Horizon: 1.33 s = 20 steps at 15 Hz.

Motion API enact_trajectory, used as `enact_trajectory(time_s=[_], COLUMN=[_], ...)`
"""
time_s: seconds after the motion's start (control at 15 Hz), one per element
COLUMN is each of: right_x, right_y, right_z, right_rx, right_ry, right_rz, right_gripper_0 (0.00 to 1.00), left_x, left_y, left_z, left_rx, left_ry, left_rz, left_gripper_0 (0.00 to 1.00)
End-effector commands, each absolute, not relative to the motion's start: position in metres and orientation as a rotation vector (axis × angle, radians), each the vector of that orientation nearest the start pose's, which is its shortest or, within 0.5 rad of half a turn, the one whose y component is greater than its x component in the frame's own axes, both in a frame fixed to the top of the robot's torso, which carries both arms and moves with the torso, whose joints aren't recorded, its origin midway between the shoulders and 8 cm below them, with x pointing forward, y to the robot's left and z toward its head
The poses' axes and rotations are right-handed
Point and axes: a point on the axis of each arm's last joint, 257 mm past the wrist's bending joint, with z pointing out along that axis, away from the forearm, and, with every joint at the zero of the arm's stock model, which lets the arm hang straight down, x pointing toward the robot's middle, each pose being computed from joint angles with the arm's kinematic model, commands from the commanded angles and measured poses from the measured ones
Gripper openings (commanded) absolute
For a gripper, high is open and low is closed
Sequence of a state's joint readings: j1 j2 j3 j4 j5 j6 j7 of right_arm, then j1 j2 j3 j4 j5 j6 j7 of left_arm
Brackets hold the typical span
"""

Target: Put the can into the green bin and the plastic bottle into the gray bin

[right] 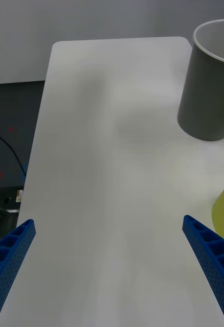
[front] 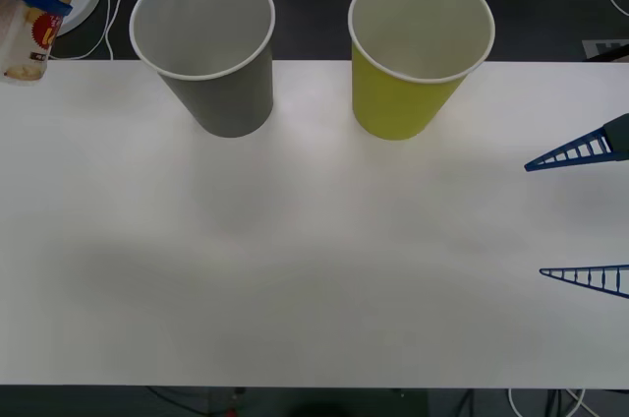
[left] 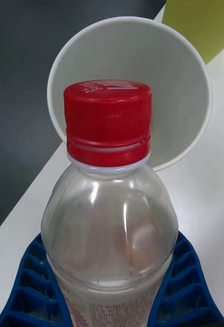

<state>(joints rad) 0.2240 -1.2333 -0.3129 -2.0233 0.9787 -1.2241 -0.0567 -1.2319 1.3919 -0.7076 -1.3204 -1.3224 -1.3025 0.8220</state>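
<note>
- Currently L gripper (left: 112,286) is clamped on the plastic bottle (left: 109,204), blue fingers (left: 186,286) pressing both sides of the upper body; bottle is held off the table (front: 314,269) at the far-left corner in the front view (front: 29,19).
- Key relation: the gray bin (front: 203,43) lies ahead of the bottle along its long axis. In the L wrist view the red cap (left: 108,120) points at the bin's open mouth (left: 173,66), covering part of the near rim. Bottle isn't over the opening yet, judging by the front view: it sits well to the left of the bin.
- L arm is clearly the nearer one to the gray bin; move called for is prob. a carry rightward/over the rim, then release.
- The green bin (front: 421,48) stands just beside the gray one, to its right, not touching; gap betw. them is narrow, so overshoot could nudge it.
- R gripper (front: 582,215) idles at the right table edge, fingers spread wide, holding nothing.
- No can seen on table; wide bare surface in front of both bins.
- Risk: cap or bottle base clipping rim and tipping the light paper cup.
</note>
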Motion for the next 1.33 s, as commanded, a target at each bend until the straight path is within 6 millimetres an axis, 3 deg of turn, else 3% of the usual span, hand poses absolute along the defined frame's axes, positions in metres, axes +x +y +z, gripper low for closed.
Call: enact_trajectory(time_s=[0.07, 1.0, 1.33], right_x=[0.312, 0.312, 0.312], right_y=[-0.242, -0.242, -0.242], right_z=[-0.094, -0.094, -0.094], right_rx=[-1.64, -1.64, -1.64], right_ry=[1.42, 1.42, 1.42], right_rz=[0.455, 0.455, 0.455], right_gripper_0=[1.0, 1.0, 1.0], left_x=[0.538, 0.571, 0.574], left_y=[0.306, 0.247, 0.231], left_z=[0.048, 0.059, 0.048], left_rx=[1.243, 1.335, 1.398], left_ry=[2.102, 2.104, 2.135], left_rz=[-0.029, -0.035, 0.018], left_gripper_0=[0.0, 0.0, 0.0])
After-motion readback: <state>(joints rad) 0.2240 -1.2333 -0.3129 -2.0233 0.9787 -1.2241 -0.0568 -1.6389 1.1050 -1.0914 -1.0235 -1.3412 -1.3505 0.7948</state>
